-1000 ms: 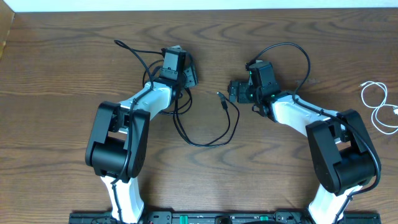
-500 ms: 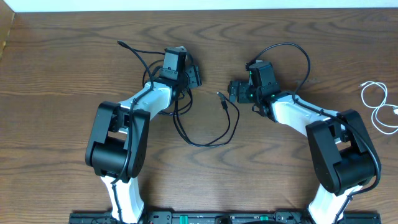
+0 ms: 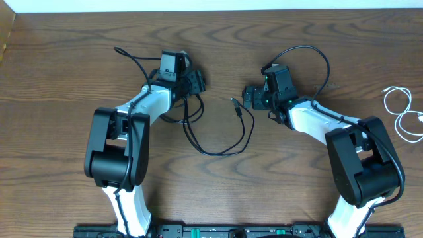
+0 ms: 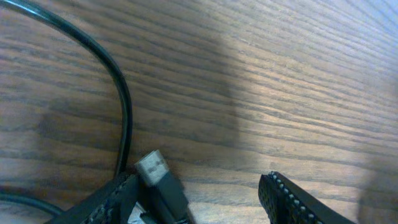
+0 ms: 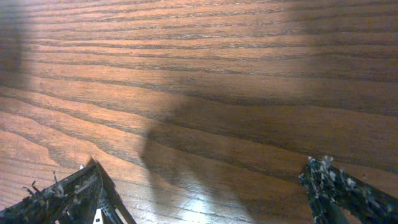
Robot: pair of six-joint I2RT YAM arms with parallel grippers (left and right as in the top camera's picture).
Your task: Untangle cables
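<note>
Currently on hand, one wooden table (image 3: 66, 132), two arms, two cords.

Item 1: black cable (image 3: 215, 151). Lies mid-table in a loose loop between the arms. One run passes under the left arm's wrist. Its free plug (image 3: 234, 101) lies near the right gripper (image 5: 200, 168).

Item 2: white cable (image 3: 400, 112). Coiled at the far right edge of the table, well apart from the black one.

Item 3: left gripper (image 4: 198, 180). Jaws spread. A metal-tipped connector (image 4: 152, 167) rests against one finger, not pinched by both.

Item 4: right gripper. Jaws spread as wide as they go, nothing between them but bare wood.

Hazards, as judged:
- Closing the left jaws now may clip the connector off-centre and flick it aside, since it sits askew against one finger.
- Lifting the left arm may drag the loop lying beneath it, tightening the cord on itself or catching it on the arm.
- A sweep to the far right may push the white cable off the edge.

Views compared: the overhead view alone shows both cords whole and the gap separating them. The left wrist view alone shows the connector at the finger, hidden from above by the gripper body. The right wrist view shows only a bit of the black cord, by the left finger.
</note>
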